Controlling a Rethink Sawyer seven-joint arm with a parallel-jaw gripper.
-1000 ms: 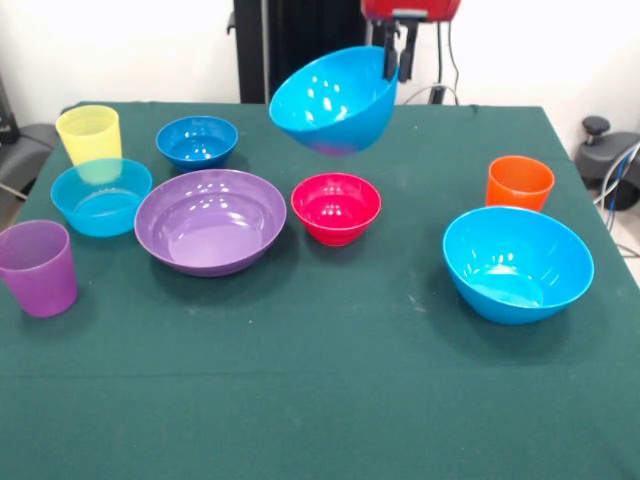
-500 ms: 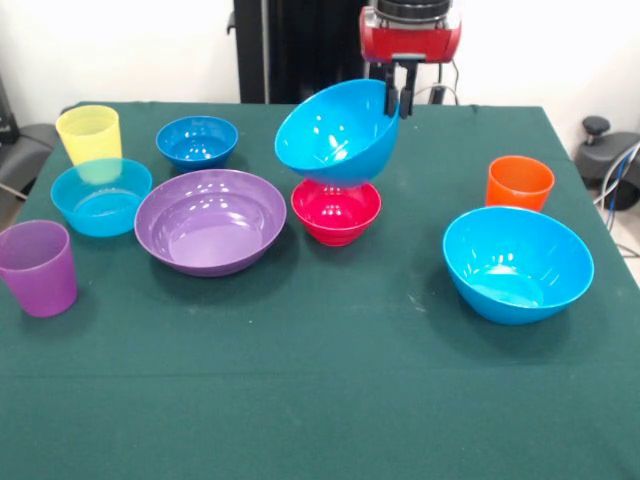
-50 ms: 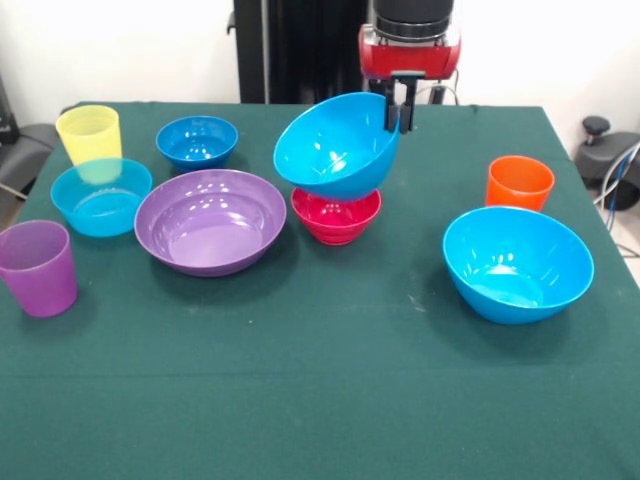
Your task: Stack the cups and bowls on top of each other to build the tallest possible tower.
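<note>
Dark green cloth over table, white wall behind, black pedestal column at far side. Spread across cloth, all upright and empty: translucent yellow plastic tumbler at far left, touching or just behind light blue shallow plastic bowl; translucent purple plastic tumbler nearer the camera at left edge; small dark blue glossy bowl further back; wide shallow purple plastic bowl left of centre; opaque orange plastic tumbler at right; large bright blue plastic bowl just in front of it.

At centre, small magenta glossy bowl, upper rim hidden behind tilted large blue bowl resting in or just above it; contact not discernible. Tilted bowl open toward camera and left, nothing inside. Black gripper below red wrist, clamped on that bowl's raised right rim, one finger visible outside, the other inside.

Right of table, cables and black knobbed object, cut off by edge. Dark shape at left edge, partly seen.
</note>
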